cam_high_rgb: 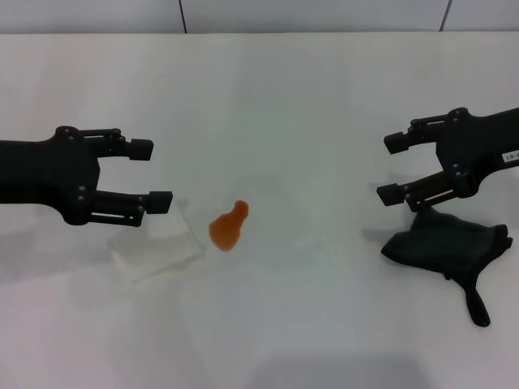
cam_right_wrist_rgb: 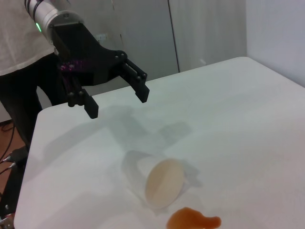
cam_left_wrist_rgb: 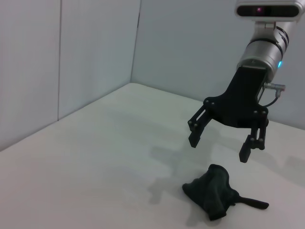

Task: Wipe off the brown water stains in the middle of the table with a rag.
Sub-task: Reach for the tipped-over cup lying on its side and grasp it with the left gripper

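Rag (cam_high_rgb: 448, 247): black lump on the table (cam_high_rgb: 324, 97), well right of the stain (cam_high_rgb: 229, 226), untouched. Right gripper (cam_high_rgb: 391, 168): released, hovering well above the rag; should drop straight onto the bulk, not the tail. Left gripper (cam_high_rgb: 154, 173): released, idle above a tipped cup (cam_high_rgb: 154, 243).

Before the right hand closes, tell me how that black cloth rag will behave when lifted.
The crumpled black cloth rag will probably sag rather than hold shape, judging by its soft folds. Its narrow tail would likely dangle. It looks light, so the open right hand above it should lift it easily.
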